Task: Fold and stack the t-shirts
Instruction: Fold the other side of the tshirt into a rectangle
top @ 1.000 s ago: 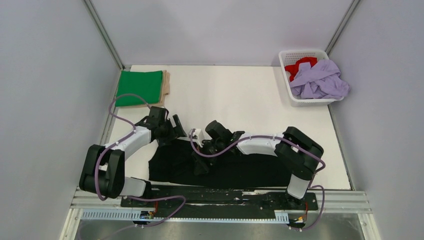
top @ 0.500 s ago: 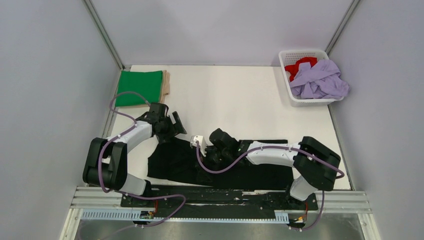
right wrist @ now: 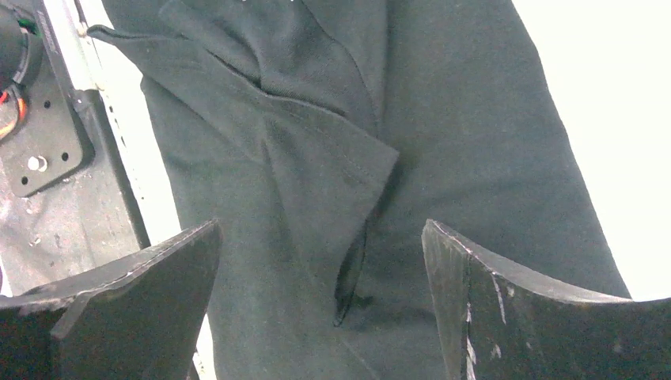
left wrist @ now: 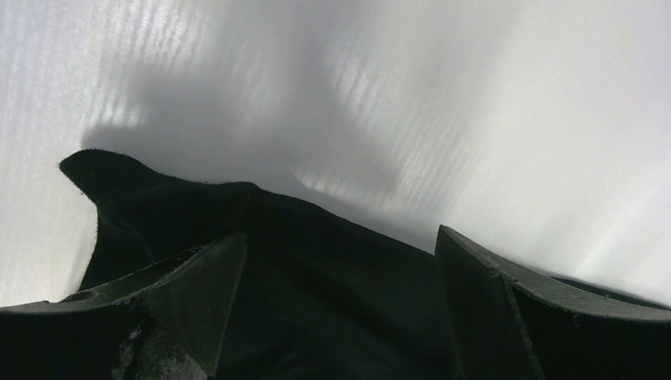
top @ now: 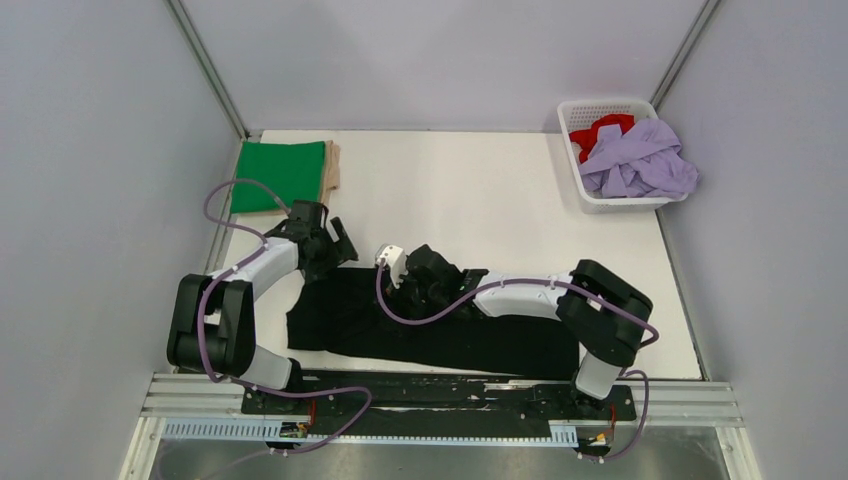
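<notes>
Counting one black tee point(top: 500, 345) under spread-apart, empty left fingers point(left wrist: 190, 293) and right fingers point(right wrist: 514, 317), one green tee point(top: 278, 175) atop one tan tee point(top: 333, 170).

White table point(top: 480, 190), pale grey walls point(top: 430, 60) on three sides, metal corner posts point(top: 205, 65), aluminium rail point(top: 680, 405) at near edge

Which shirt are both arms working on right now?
The black t-shirt, spread along the near edge; the green one lies folded far left, red and lilac sit in the basket.
</notes>
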{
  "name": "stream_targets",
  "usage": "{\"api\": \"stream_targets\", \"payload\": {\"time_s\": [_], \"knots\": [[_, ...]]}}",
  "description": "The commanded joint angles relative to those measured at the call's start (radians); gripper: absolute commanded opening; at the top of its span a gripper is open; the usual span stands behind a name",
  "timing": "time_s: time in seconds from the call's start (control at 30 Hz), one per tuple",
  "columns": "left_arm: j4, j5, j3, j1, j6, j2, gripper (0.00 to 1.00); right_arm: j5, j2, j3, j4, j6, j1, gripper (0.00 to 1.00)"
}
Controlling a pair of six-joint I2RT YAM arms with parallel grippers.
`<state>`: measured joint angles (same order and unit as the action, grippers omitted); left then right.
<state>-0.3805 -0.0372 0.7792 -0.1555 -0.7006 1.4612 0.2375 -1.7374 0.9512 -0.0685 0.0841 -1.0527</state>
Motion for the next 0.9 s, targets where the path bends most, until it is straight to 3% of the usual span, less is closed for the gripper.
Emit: {"api": "stream_targets", "payload": {"time_s": [0.0,0.57,0.87], "knots": [[0.010,0.052,0.029,0.037,0.018,0.006,0.97,0.021,0.043,0.030,-0.098,0.038,0.007,0.96],[0.026,0.011,0.041,0.059,0.026,0.017,0.97,0.220,-0.125,0.162,-0.102,0.046,0.037,0.95],[0.023,0.014,0.051,0.063,0.028,0.024,0.97,0.375,-0.078,0.116,-0.077,0.017,0.037,0.82]]}}
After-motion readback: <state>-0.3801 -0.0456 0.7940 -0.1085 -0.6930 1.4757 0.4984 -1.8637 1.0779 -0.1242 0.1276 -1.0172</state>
